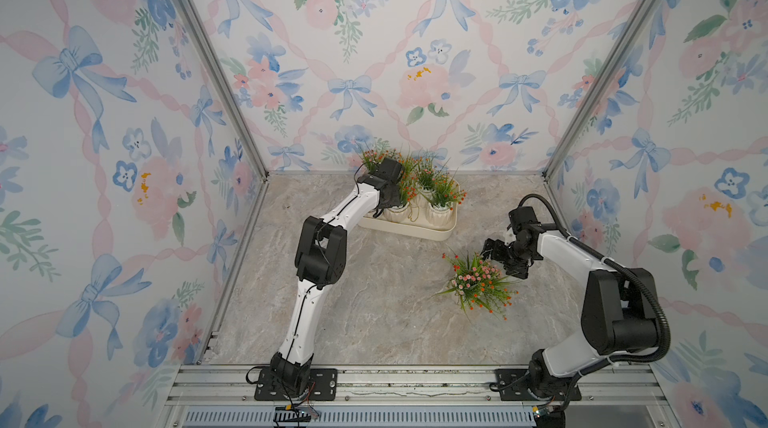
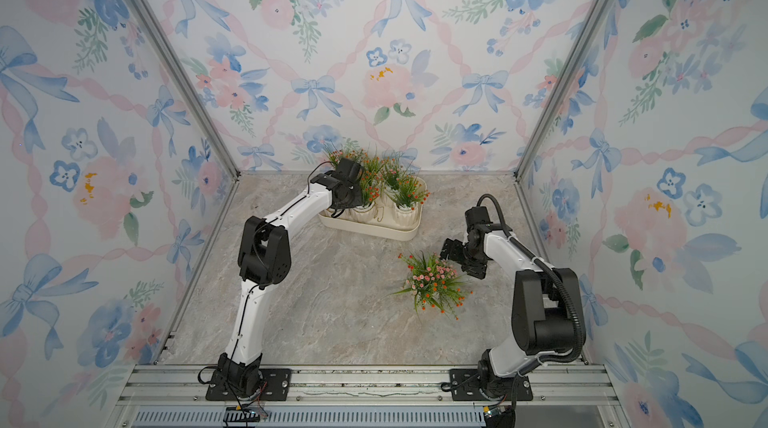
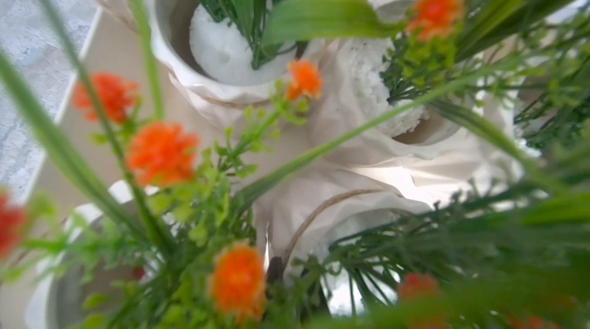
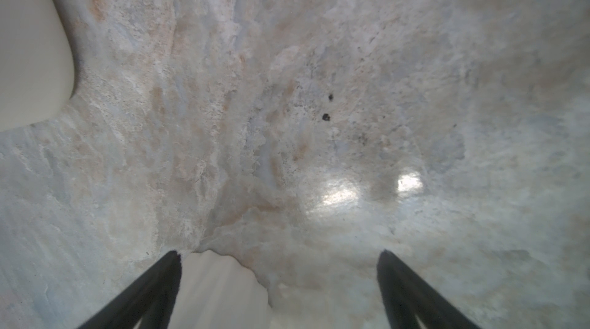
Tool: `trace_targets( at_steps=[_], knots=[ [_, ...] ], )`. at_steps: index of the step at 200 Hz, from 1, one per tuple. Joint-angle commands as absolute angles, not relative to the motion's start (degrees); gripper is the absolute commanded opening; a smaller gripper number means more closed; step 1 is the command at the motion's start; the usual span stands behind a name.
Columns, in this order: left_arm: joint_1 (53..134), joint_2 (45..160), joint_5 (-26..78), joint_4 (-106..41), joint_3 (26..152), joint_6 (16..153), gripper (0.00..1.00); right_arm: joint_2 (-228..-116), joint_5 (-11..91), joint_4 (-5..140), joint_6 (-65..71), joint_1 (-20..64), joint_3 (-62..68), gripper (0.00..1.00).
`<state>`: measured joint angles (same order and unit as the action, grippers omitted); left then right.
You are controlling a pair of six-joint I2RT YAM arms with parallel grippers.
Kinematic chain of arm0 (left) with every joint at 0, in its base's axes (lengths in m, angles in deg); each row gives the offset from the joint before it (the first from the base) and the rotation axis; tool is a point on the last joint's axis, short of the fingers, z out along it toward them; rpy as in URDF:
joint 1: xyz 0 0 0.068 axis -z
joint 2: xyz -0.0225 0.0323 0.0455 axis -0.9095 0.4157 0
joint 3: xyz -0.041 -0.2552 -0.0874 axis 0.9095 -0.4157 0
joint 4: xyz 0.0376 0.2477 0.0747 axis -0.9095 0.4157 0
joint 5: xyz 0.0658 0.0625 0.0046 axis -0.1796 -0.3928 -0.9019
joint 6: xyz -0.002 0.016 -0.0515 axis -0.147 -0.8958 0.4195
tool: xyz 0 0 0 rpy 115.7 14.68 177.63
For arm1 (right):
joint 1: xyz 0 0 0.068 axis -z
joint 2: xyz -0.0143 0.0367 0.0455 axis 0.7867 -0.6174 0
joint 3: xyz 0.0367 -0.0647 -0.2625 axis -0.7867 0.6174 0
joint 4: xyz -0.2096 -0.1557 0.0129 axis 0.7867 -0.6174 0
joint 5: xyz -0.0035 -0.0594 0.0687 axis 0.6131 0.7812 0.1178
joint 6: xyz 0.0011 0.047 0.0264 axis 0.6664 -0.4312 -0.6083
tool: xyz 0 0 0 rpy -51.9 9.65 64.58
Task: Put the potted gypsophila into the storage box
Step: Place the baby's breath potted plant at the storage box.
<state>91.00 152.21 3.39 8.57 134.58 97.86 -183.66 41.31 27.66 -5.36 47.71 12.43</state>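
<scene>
Marbled tabletop (image 1: 374, 305): my spread right gripper (image 1: 503, 260) sits just beside the pink-and-orange potted gypsophila (image 1: 478, 282); left gripper (image 1: 380, 211) pressed together above cream plastic box (image 1: 415, 231).

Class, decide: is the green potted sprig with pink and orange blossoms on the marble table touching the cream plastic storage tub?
Apart. Both top views show bare marble table between the potted sprig and the cream tub.

light: bright, even | shadows: soft | glare: two patches on tabletop (image 4: 338, 195) | blur: near blossoms (image 3: 161, 152) out of focus
</scene>
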Motion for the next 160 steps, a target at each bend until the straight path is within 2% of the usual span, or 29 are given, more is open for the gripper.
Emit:
trace_targets(
  at_steps=[1,34,67,85,104,114,149,160],
  knots=[
    [90.56,152.91,4.05,6.67,135.07,97.68,0.0,-185.81,41.33,26.28,-4.83,47.57,12.02,0.97],
    [90.56,152.17,3.9,6.72,133.84,97.69,0.0,-185.59,41.41,26.12,-4.77,47.57,11.72,0.97],
    [90.37,150.88,3.61,6.71,133.63,97.68,0.21,-185.04,41.59,25.67,-4.78,47.48,11.36,0.97],
    [90.21,150.01,3.33,6.69,133.55,97.54,0.29,-184.53,41.77,25.1,-4.7,47.41,11.09,0.97],
    [90.21,149.04,3.34,6.67,133.54,97.67,0.44,-183.79,42.12,24.19,-4.68,47.41,10.88,0.97],
    [90.22,148.58,3.58,6.72,133.61,97.68,0.46,-183.29,42.66,23.22,-4.77,47.39,10.63,0.97],
    [90.2,145.81,4.09,6.72,133.58,97.67,0.64,-180.21,43.34,19.98,-4.1,48.09,9.66,0.99],
    [90.18,144.68,4.38,6.71,133.58,97.67,0.67,-179.06,43.73,18.69,-3.48,48.51,9.23,1.0]
  ],
)
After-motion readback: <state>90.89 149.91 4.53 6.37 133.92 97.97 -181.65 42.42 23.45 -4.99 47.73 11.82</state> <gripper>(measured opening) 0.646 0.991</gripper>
